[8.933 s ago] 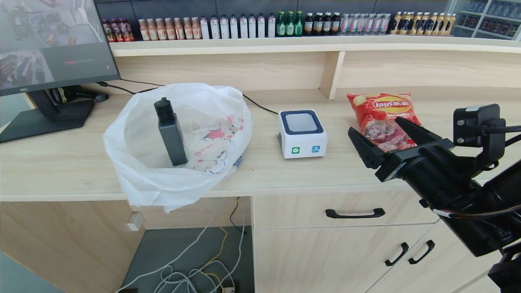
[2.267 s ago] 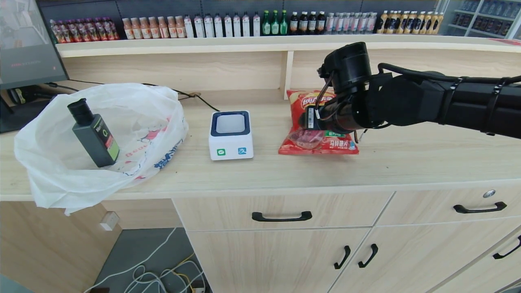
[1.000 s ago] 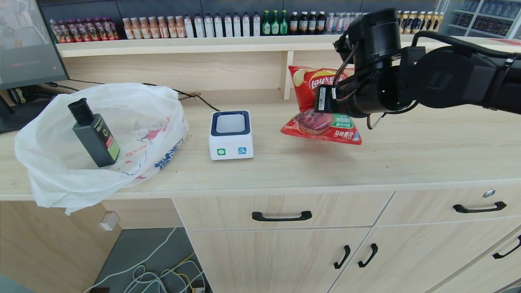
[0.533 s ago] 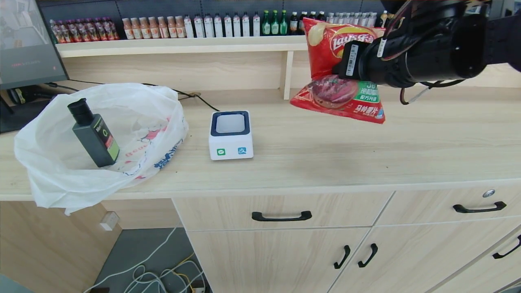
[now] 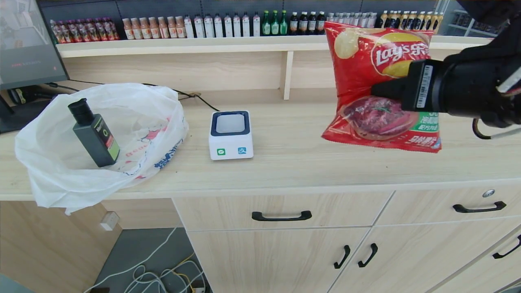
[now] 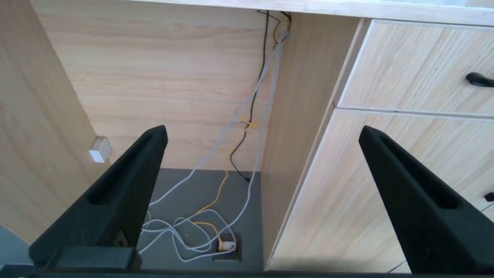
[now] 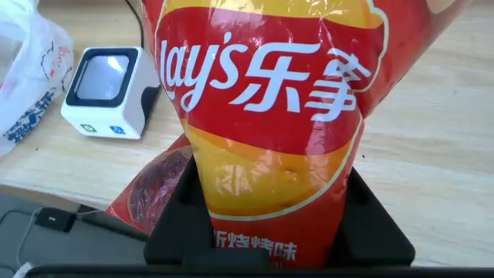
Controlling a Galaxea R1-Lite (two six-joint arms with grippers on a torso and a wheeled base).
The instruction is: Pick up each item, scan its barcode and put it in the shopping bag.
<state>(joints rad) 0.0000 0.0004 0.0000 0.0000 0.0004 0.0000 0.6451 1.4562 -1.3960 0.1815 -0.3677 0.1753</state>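
Our left end effector point(image 6: 266, 193) hangs low with its jaws spread wide, facing cables point(image 6: 245, 147) and the cabinet point(image 6: 417, 69) under the desk point(image 5: 285, 167). On the desk, the shopping bag point(image 5: 138, 118) holds a leaning dark bottle point(image 5: 95, 136), and the scanner point(image 5: 230, 135) stands near it. To the right, our right end effector point(image 5: 388, 90) is clamped on the chips bag point(image 5: 378, 49), held upright above the desk. It covers the bag's middle, and its arm is cut off at the edge. Half a second ago the chips hung further left and farther from us. The shopping bag, bottle and scanner are unmoved.
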